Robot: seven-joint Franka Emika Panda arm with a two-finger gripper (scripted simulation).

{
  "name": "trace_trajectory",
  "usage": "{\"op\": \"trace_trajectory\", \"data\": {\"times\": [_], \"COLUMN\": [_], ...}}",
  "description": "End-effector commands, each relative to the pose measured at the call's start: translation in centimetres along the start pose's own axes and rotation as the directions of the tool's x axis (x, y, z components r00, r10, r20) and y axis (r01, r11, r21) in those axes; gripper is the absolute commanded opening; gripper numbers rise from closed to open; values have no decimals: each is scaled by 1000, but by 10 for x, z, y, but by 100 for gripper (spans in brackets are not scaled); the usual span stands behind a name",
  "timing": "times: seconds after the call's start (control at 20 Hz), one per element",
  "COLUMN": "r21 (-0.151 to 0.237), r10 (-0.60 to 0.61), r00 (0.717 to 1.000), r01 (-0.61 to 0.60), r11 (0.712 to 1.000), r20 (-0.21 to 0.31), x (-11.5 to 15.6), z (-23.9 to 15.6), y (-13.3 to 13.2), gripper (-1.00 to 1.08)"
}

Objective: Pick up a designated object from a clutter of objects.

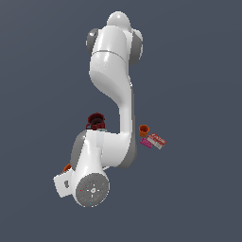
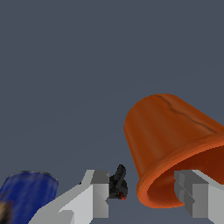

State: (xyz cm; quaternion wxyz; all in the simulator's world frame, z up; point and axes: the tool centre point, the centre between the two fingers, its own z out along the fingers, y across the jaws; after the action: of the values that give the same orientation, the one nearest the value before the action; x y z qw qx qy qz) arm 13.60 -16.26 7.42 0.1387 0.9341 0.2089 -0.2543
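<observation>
The large orange cup point(image 2: 175, 148) is seen tipped on its side, its rim between the parted fingers point(image 2: 144, 197), apparently positioned for gripping the wall. Nothing is held yet; a black clamp point(image 2: 118, 183) lies beside the rim.

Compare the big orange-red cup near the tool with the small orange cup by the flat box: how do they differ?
The big orange-red cup lies on its side, while the small orange cup stands upright, opening up. The big one sits right at the tool; the small one sits apart, beside the red-white flat box. Both are orange with tapered sides.
</observation>
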Motion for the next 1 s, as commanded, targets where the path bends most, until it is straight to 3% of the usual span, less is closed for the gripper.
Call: {"op": "trace_trajectory", "data": {"times": [0.0, 0.2, 0.25, 0.95], "r21": [0, -1, -1, -1], "r10": [0, 0, 0, 0], "r00": [1000, 1000, 1000, 1000], "r01": [0, 0, 0, 0], "r11": [1000, 1000, 1000, 1000], "r20": [0, 0, 0, 1], "x": [0, 1, 1, -1], "z": [6, 10, 10, 9], "y": [0, 0, 0, -1], "gripper": [28, 28, -100, -100]}}
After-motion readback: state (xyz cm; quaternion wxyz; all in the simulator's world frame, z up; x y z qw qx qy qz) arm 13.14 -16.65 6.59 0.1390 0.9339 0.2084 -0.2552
